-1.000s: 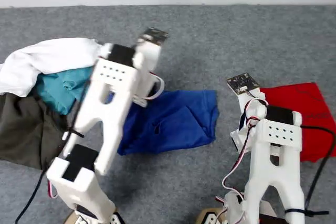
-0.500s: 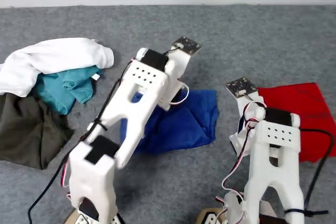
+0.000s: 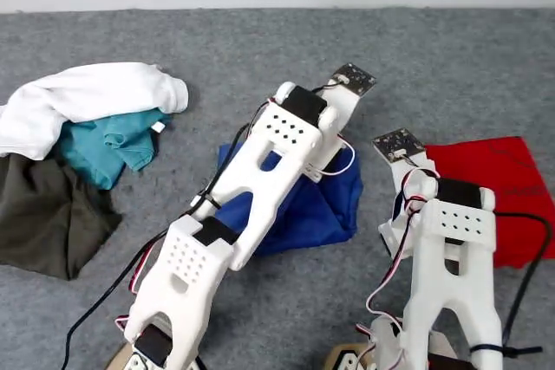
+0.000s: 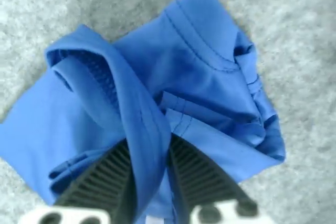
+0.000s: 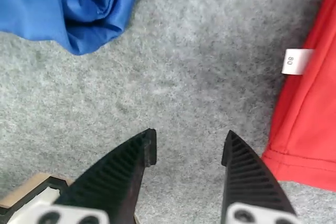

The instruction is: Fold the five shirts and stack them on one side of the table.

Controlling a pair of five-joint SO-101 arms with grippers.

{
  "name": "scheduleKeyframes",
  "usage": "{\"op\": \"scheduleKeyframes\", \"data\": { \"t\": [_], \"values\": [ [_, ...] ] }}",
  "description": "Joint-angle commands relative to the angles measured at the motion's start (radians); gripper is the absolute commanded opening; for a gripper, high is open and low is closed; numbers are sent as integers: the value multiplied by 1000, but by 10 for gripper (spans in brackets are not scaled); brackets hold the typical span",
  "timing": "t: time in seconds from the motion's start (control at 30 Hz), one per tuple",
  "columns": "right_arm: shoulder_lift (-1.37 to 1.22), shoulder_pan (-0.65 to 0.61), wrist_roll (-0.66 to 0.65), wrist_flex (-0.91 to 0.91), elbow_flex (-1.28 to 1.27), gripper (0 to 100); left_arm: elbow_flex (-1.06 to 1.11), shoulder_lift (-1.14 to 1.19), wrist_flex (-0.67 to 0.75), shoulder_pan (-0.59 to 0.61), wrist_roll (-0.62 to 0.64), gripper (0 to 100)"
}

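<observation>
The blue shirt (image 4: 210,77) was seen crumpled near the middle of the grey bench (image 3: 434,58), with one raised fold pinched between the closed fingers of the left hand (image 4: 149,148); in the high view much of it was hidden under that arm. The right hand (image 5: 189,148) was held open and empty over bare bench between the blue shirt and the flat red shirt (image 5: 310,103), on which a small white tag (image 5: 295,61) was seen. A white shirt (image 3: 87,97), a teal shirt (image 3: 104,149) and a dark olive shirt (image 3: 43,214) were heaped together on the left arm's side, the olive one cut off at the edge of the high view.
</observation>
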State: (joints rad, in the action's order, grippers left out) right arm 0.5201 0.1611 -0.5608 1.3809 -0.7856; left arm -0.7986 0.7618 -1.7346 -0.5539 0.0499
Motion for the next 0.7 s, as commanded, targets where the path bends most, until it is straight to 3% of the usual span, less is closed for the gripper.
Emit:
{"op": "scheduleKeyframes", "data": {
  "t": [0.0,0.23,0.67],
  "values": [
    [27,5,9,-8,3,212,-38,-6,-21,-12,11,26],
    [27,4,9,-8,3,212,-38,-8,-21,-12,12,164],
    [27,4,9,-8,3,212,-38,-2,-21,-23,12,174]
  ]
}}
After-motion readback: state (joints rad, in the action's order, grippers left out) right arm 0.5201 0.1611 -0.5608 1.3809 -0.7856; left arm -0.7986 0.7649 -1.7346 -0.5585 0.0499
